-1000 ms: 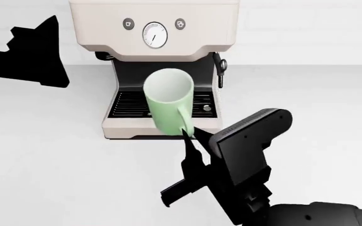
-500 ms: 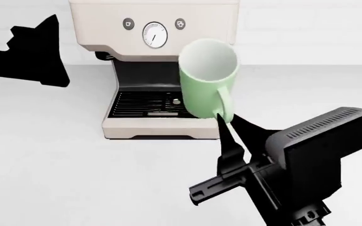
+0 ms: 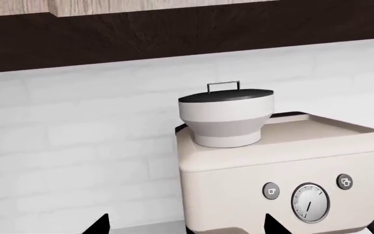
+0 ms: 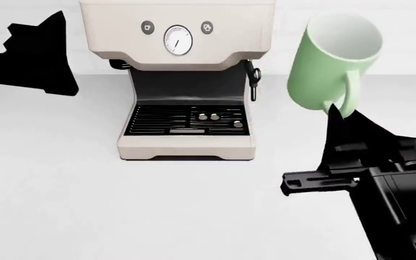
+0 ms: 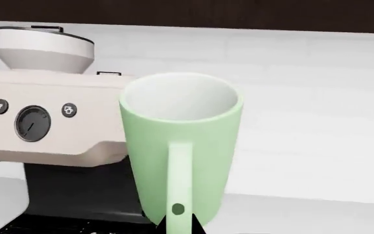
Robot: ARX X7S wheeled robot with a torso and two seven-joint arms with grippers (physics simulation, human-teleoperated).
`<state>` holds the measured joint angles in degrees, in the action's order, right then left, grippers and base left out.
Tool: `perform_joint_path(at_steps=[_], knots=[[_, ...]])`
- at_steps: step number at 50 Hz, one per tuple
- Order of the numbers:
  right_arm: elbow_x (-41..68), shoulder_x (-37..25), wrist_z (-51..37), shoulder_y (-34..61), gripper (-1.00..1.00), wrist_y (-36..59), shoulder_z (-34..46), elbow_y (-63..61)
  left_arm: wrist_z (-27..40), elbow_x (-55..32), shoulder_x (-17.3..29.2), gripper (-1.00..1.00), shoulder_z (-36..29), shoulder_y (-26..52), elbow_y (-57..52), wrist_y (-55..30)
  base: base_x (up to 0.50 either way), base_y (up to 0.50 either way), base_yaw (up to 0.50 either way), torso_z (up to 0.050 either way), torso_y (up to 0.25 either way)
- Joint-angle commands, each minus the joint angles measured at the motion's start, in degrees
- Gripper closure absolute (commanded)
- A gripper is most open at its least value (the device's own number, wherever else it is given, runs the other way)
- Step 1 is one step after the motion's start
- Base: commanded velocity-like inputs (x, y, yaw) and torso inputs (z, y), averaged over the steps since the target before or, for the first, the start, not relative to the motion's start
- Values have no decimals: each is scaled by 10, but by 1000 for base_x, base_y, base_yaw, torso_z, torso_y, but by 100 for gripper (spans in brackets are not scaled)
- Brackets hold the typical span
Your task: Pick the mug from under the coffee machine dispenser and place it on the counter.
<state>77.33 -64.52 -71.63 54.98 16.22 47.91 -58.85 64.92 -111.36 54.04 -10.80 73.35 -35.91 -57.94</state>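
The pale-green mug (image 4: 329, 62) hangs in the air to the right of the coffee machine dispenser (image 4: 182, 81), clear of its drip grate (image 4: 186, 120). My right gripper (image 4: 336, 116) is shut on the mug's loop handle from below; in the right wrist view the mug (image 5: 180, 141) stands upright with its handle between my right gripper's (image 5: 179, 224) fingertips. My left gripper (image 4: 67, 46) hovers to the left of the machine, open and empty; in the left wrist view (image 3: 185, 225) only its two fingertips show, far apart. The white counter (image 4: 63, 189) lies below.
A round lidded hopper (image 3: 226, 117) sits on top of the machine. A steam wand (image 4: 253, 78) hangs on the machine's right side, close to the mug. A white tiled wall (image 3: 76, 146) stands behind, with dark cabinets (image 3: 174, 34) above.
My right gripper has carried the mug out from the drip grate, up and to the right. The left arm has hardly moved.
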Motion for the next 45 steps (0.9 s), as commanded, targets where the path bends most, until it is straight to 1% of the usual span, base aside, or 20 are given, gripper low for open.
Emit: perform_joint_path(at_steps=[1,7,17,24,30,36,45], knots=[[-20,-47,-36,-14,100,-54,-7,23,-3,2,0,-100,-1,0,1,2,0,0,0,0,0],[-25,-44,-51,-13,100,-55,-11,45,-4,5,-1,-100,-3,-1,1,2,0,0,0,0,0],[-31,-23,-81,4,100,-26,-10,85,-7,10,-1,-100,-3,-6,-1,5,0,0,0,0,0],[-30,-20,-65,2,100,-23,-9,135,-11,13,-2,-100,-2,-8,-2,8,0,0,0,0,0],[-32,-3,-52,8,100,-9,-3,164,-19,24,-8,-100,-4,-14,-1,9,0,0,0,0,0],[-29,28,-35,33,100,24,7,201,-22,28,-10,-100,-7,-12,2,8,0,0,0,0,2],[-32,93,9,73,100,75,32,274,-29,37,-9,-100,-6,-21,2,10,0,0,0,0,0]])
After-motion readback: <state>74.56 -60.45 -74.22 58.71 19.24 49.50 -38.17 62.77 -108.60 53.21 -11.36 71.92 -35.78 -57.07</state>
